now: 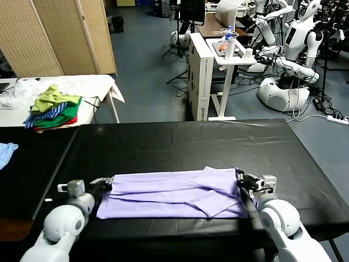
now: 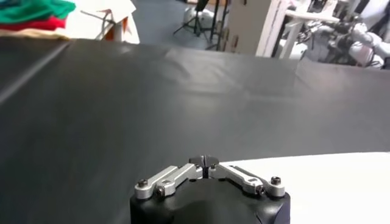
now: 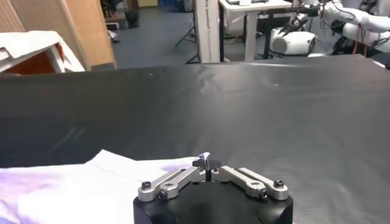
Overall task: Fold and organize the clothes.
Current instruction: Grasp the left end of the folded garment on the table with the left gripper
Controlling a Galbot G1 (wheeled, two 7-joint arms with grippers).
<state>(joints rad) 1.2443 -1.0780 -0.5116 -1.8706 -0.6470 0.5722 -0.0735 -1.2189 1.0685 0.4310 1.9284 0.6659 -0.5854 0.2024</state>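
Observation:
The clothes are one pale lavender T-shirt (image 1: 174, 194), lying folded into a long flat band across the near part of the black table (image 1: 180, 142). My left gripper (image 1: 107, 182) is at the band's far left corner, fingertips shut on the fabric's edge. In the left wrist view that gripper (image 2: 205, 161) is closed where the pale T-shirt (image 2: 317, 182) begins. My right gripper (image 1: 242, 179) is at the far right corner. In the right wrist view the right gripper (image 3: 207, 162) pinches a small peak of the T-shirt (image 3: 91, 182).
A pile of green, striped and red garments (image 1: 54, 109) lies on a white table at the back left. A light blue cloth (image 1: 6, 152) lies at the left edge. Beyond the black table stand a white desk (image 1: 218, 65) and other robots (image 1: 292, 49).

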